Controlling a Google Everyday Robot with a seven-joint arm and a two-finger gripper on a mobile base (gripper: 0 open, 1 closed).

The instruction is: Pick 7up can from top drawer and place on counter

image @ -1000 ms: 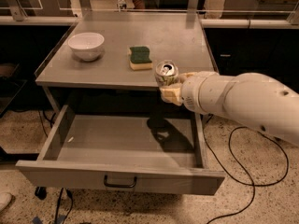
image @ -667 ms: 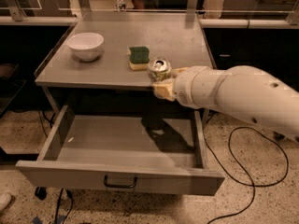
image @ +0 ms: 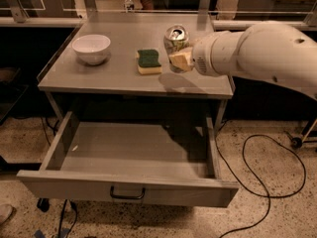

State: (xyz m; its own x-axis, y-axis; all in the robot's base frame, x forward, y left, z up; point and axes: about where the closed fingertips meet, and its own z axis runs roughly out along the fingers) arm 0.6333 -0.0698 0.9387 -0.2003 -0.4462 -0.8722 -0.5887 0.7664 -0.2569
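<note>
The claw [image: 178,53] of the white arm [image: 257,48] is closed on the small silver-topped, pale green-white 7up can [image: 176,36]. One tan finger pad [image: 181,60] presses the can's near side; the opposite finger is hidden behind the can. The can is upright, pull tab uppermost, and held above the right-hand part of the flat grey metal counter [image: 119,78]. A shadow on the surface below suggests that it is not yet resting there. The wide shallow grey metal top drawer [image: 133,150] stands pulled out below the counter, with its small dark bar handle [image: 128,195] at the centre of the front panel, and nothing shows inside it. Treat the pick from the drawer as done; the step in hand is the placement. Note the round white bowl [image: 91,48] on the left of the counter, well apart from the can. The green-topped yellow sponge [image: 148,61] lies just beside the can on its left. For the next move, lower the can straight down onto the bare surface to the right of the sponge, keeping it vertical. Open the claw only once the base sits flat. Then withdraw the claw away from the can without brushing it, since a light can tips easily.
</note>
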